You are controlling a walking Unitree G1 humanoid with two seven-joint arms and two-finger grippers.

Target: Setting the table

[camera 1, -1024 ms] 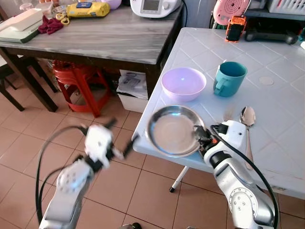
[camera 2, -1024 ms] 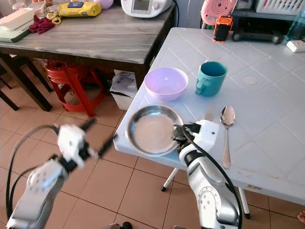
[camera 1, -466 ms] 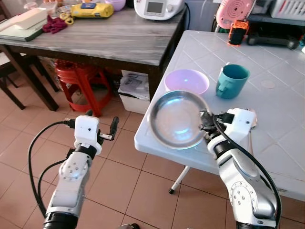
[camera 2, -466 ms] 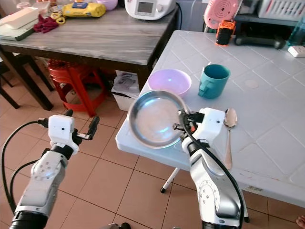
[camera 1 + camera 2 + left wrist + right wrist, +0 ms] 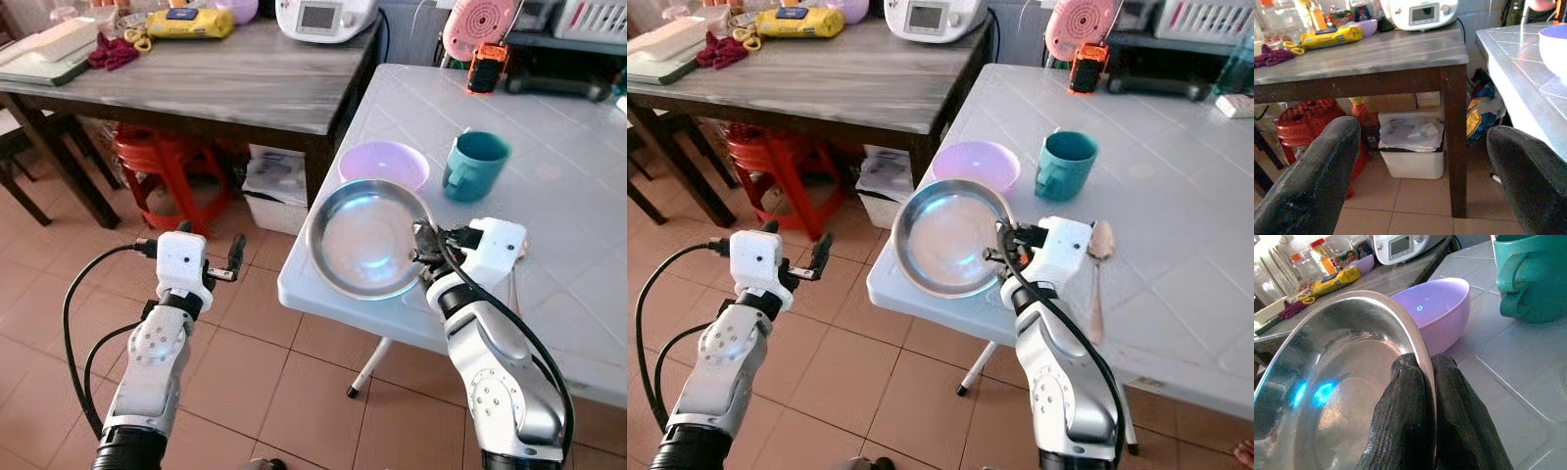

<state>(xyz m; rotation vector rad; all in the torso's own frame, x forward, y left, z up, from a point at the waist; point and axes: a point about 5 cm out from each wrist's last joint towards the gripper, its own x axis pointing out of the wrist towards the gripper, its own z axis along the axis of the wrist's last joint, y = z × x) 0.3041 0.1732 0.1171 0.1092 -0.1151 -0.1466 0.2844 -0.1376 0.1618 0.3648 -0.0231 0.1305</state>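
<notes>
Plate [image 5: 364,238] stays pinched in right end effector [image 5: 423,257], raised slightly; left end effector [image 5: 208,257] gapes.

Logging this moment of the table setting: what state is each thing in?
Steel plate: tilted, lifted, rim pinched.
Right gripper: shut on the plate's rim.
Left gripper: open, holding nothing, over the floor.
Purple bowl: upright, looks empty.
Teal mug: upright on the white table.
</notes>
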